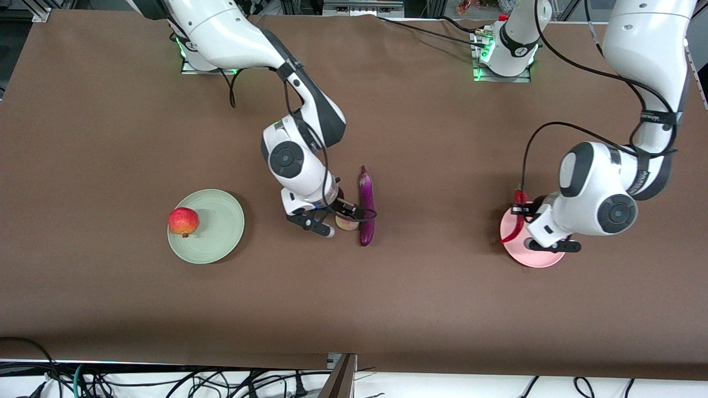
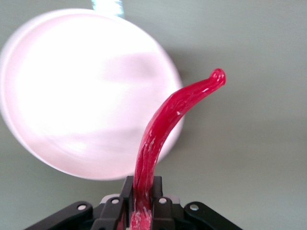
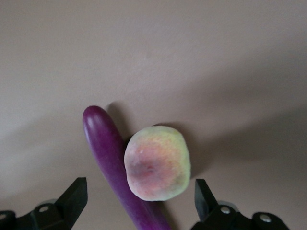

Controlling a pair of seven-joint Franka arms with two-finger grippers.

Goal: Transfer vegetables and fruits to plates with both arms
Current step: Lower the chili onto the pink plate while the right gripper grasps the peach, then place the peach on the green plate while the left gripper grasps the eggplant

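- At mid-frame in the front view, the right tool (image 1: 338, 216) is held released over the peach (image 1: 347, 223), which touches the eggplant (image 1: 366, 205) on the desk (image 1: 110, 110).
- At the right of the frame, the chili pepper (image 2: 163, 129) is gripped by the left tool (image 1: 524, 213) over the pink plate (image 1: 511, 246).
- At the lower left, the pomegranate (image 1: 183, 221) is seen on the green plate's (image 1: 221, 226) edge.

The counter (image 1: 110, 138) is being covered by a plain brown cloth, and soft shadows are being cast on it. Along its near edge, a white floor strip (image 1: 498, 387) strewn with black cables (image 1: 166, 381) is being shown. Metal framing (image 1: 44, 11) is being glimpsed at a far corner.
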